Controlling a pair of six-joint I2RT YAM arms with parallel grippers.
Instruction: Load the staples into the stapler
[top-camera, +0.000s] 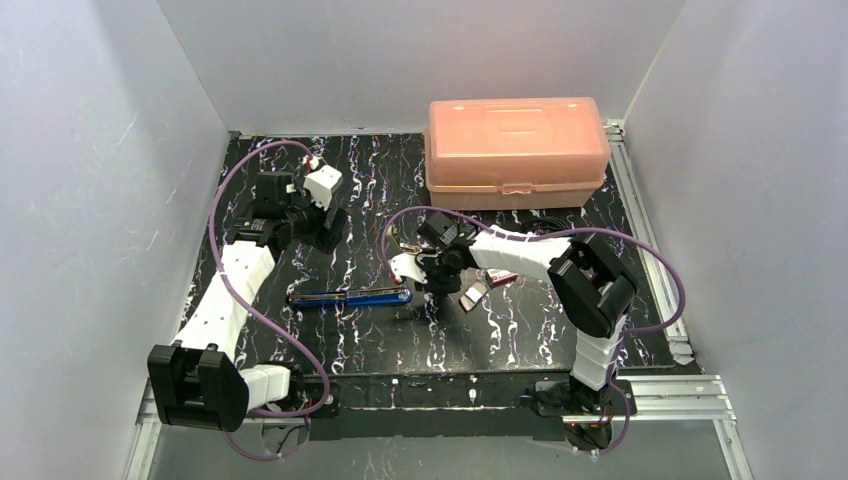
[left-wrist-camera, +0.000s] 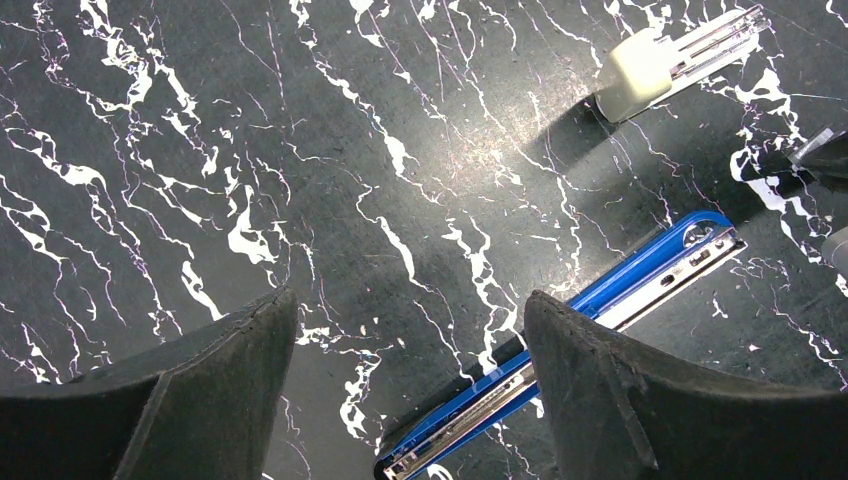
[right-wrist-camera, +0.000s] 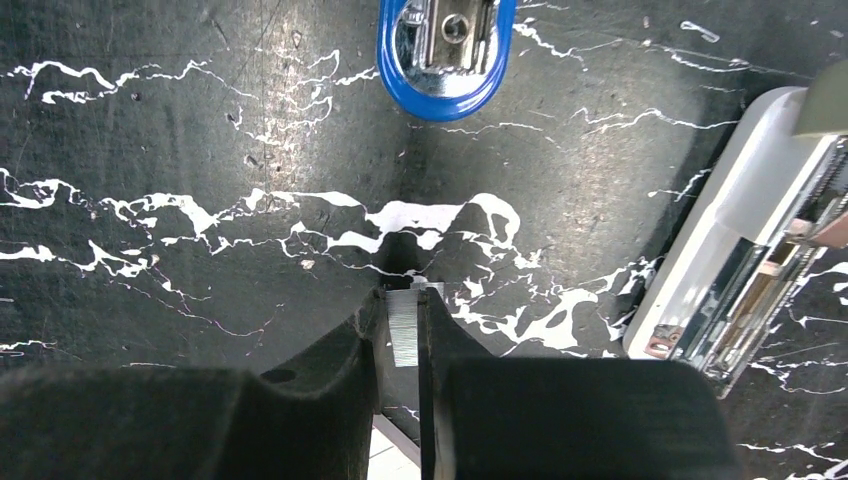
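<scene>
Your right gripper (right-wrist-camera: 403, 300): fingers clamped on staple strip (right-wrist-camera: 403, 335), low over table (right-wrist-camera: 150, 120), near open blue stapler (right-wrist-camera: 447, 45). White stapler (right-wrist-camera: 740, 270) just beside. Your left gripper (left-wrist-camera: 408, 298): fingers spread, empty. Strip picked; seating in channel and closing not yet done.

This is a robot lab test cell rather than a home or an office. Plain white panel walls (top-camera: 90, 150) box in a small black marbled table (top-camera: 360, 200) on three sides, and bare aluminium rails (top-camera: 660, 395) run along its near and right edges. Two white-and-black robot arms, the left arm (top-camera: 235, 285) and the right arm (top-camera: 595, 330), are bolted at the near edge, with purple cables (top-camera: 225, 190) looping loose along them. A blue stapler (top-camera: 350, 297) and an orange plastic box (top-camera: 515, 140) sit on the table
</scene>
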